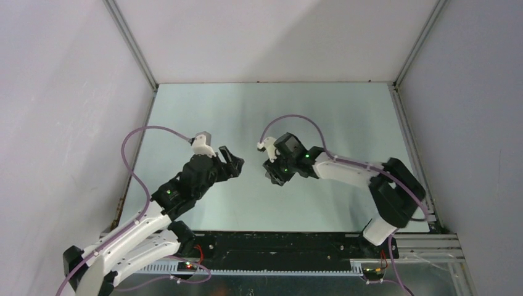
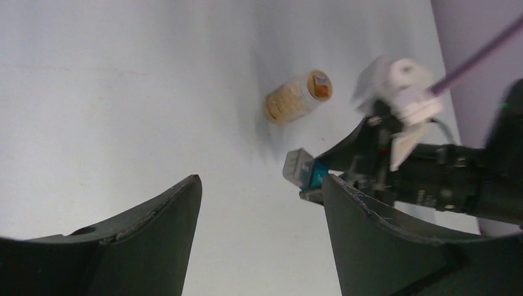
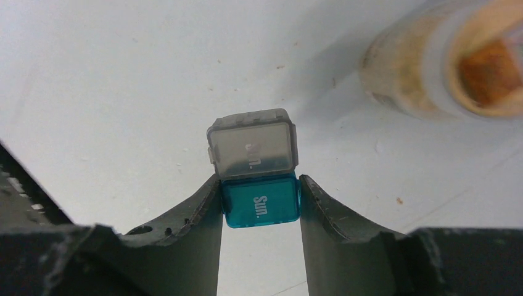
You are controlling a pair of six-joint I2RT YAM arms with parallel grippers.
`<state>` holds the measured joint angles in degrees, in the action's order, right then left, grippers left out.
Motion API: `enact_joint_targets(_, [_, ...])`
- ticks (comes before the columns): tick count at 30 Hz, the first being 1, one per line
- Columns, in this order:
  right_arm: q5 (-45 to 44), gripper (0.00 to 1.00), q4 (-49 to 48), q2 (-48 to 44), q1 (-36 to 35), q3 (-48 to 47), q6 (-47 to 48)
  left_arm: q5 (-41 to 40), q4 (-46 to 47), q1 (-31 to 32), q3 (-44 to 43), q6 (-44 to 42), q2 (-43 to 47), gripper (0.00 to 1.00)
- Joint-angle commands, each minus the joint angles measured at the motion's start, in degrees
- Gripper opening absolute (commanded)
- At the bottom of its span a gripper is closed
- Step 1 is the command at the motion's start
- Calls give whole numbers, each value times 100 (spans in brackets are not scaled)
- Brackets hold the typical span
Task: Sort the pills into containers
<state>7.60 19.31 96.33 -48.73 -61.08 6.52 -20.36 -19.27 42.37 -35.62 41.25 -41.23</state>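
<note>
The teal case [image 3: 261,203], marked "Sun.", sits between the two fingers of the right gripper [image 3: 260,185]. They press on its left and right sides, so I take it as clamped. Its clear lid [image 3: 251,147] is folded open and points away from the wrist, so the long axis of the open case runs straight out from the fingers. Whether it touches the table [image 2: 123,92] or hangs a little above, I cannot tell. Beyond the case and a bit to one side, a tan bottle [image 2: 298,97] stands upright, near the case but apart from it. The left gripper [image 2: 262,185] faces the case with its fingers wide apart and nothing between them (it is the free one). In my judgement the pills, which I see loose nowhere, are in this bottle, and the left arm is the one able to take it.
</note>
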Motion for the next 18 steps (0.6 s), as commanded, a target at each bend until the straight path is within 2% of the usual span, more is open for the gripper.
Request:
enact_joint_targets(1, [348, 30, -745, -1035, 118, 388, -603, 795, 669, -48, 144, 746, -204, 78])
enact_joint_targets(8, [233, 33, -1221, -1806, 19, 792, -1336, 2135, 1975, -46, 275, 1003, -853, 85])
enact_joint_targets(14, [243, 35, -1455, -2097, -43, 814, -1821, 2268, 2289, -44, 303, 1101, -1127, 86])
enact_joint_targets(18, [363, 36, -1581, -2165, -77, 864, -1955, 2314, 2500, -39, 381, 1258, -1249, 80])
